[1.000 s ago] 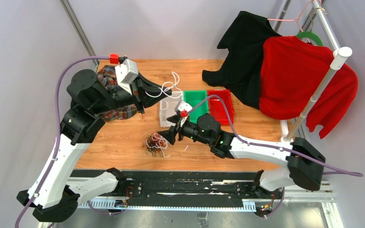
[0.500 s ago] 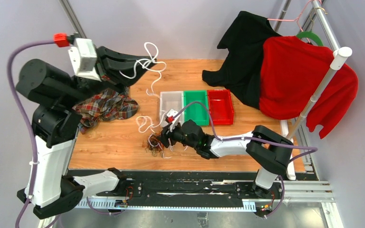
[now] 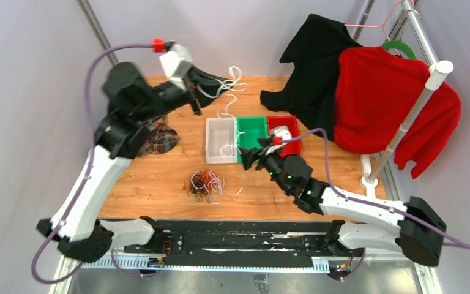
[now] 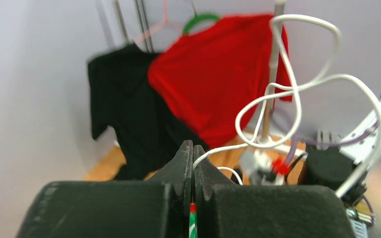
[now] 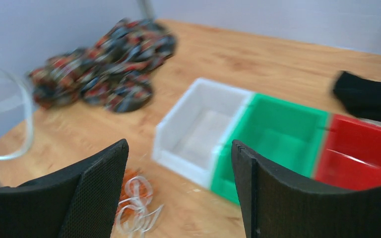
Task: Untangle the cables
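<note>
Pinching the white cable between pressed fingers, the left hand holds it high; it hangs below toward the white bin. The right hand, spread wide and empty, is nearer the tangle of cables.

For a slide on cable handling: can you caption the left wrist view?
The left gripper shut on a white cable that loops upward; a red shirt and a black shirt hang behind.
</note>
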